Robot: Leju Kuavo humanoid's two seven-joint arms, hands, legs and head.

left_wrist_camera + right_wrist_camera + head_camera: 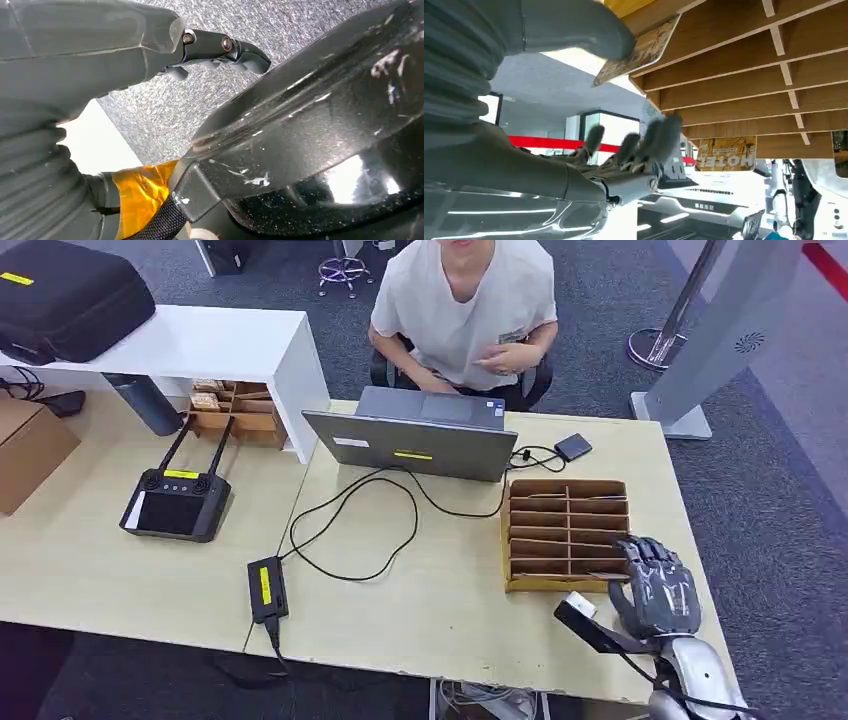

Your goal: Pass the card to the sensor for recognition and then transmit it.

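The robot's right hand [657,587] hovers at the wooden card rack's [566,533] four o'clock corner on the desk [440,590], thumb touching a card [639,51] slotted there, fingers [659,137] spread; the left hand [220,50] hangs with fingers open.

You're looking at a smooth matt pale wood-look desk [120,560], a brown cardboard-looking slotted rack [566,535], a matt grey laptop [412,445], rough speckled grey carpet [780,520], and the right hand [660,590] showing off dull grey plastic-looking fingers.
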